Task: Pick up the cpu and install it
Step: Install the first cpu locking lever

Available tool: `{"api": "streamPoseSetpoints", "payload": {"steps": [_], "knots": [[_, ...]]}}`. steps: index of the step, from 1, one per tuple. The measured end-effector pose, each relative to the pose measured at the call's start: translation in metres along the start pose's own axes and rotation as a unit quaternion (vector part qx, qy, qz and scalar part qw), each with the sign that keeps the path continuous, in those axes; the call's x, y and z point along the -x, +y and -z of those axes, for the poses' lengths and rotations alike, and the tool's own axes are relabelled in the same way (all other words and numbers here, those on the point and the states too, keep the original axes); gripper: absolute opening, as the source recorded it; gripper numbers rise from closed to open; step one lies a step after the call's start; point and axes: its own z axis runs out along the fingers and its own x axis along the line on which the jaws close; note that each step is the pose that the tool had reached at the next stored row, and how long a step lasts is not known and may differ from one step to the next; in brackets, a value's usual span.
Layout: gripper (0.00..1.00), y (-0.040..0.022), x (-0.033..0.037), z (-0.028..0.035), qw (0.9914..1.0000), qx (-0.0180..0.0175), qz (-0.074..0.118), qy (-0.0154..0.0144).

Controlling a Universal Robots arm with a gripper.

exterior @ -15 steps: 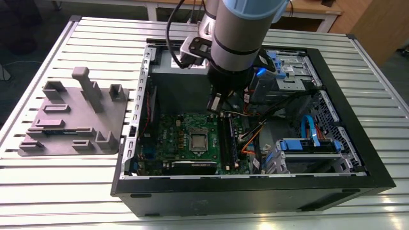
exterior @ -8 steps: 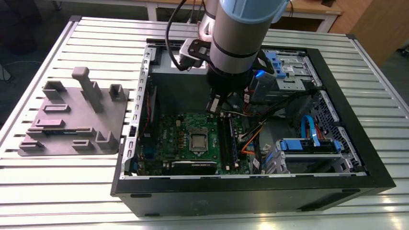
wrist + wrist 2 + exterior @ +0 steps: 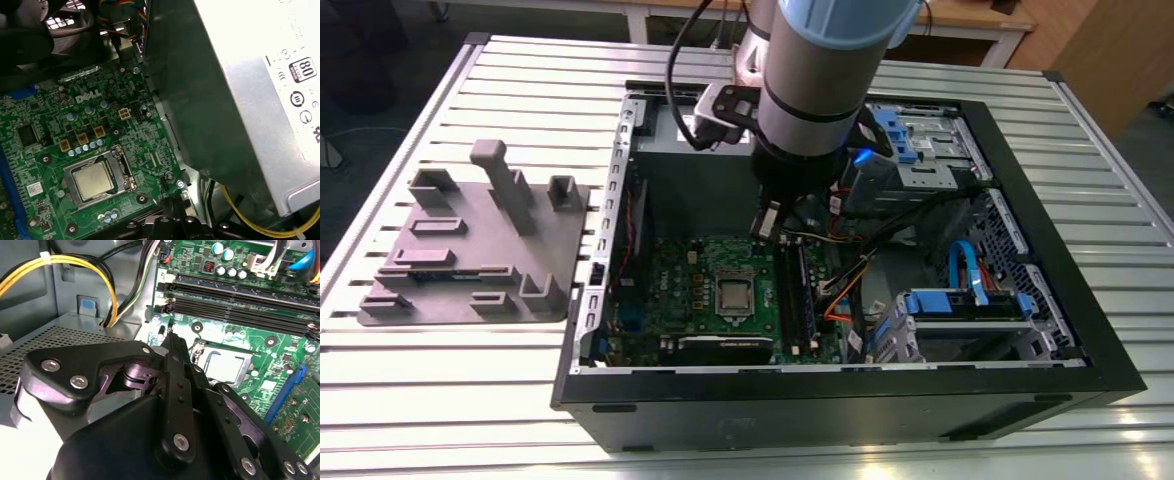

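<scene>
- Hanging inside the open computer case [image 3: 1107,370], the tool [image 3: 170,347] is seen in the centre of the second wrist view with its dark fingers [image 3: 176,371] pressed together to a narrow tip; nothing is seen pinched between them.
- The cpu [image 3: 92,181] is seen in the lower left of the first wrist view, lying flat in the socket frame [image 3: 122,167] on the green motherboard [image 3: 140,135]. In the exterior view it appears as a pale square [image 3: 735,296] at the centre of the board.
- The chip is judged to be seated already, since the metal frame is seen around its edges.
- Relative to the tool, the cpu is set apart: in the second wrist view the fingertip is placed just left of centre, while the socket sits to its lower right, close by but not touched.
- A risk is judged from the crowded surroundings: the yellow cables [image 3: 60,262] at the upper left of the second wrist view and the silver power supply [image 3: 260,100] at the right of the first wrist view could be snagged or struck by the arm [image 3: 821,90].
- The memory slots [image 3: 235,297] just above the socket could be scraped by a sideways drift.
- Pressure on the chip, if misaligned, could damage the socket contacts.
</scene>
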Motion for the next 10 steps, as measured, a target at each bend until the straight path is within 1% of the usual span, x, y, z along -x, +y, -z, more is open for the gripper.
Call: {"api": "streamPoseSetpoints", "payload": {"steps": [2, 4, 10], "knots": [[0.11, -0.0003, -0.0009, 0.0, 0.99999, -0.0019, 0.0, 0.0045], [0.11, -0.0007, -0.0021, 0.0003, 0.99997, -0.003, 0.0, 0.0074], [0.11, -0.0026, -0.0071, 0.001, 0.99995, -0.0039, 0.0, 0.0096]]}}
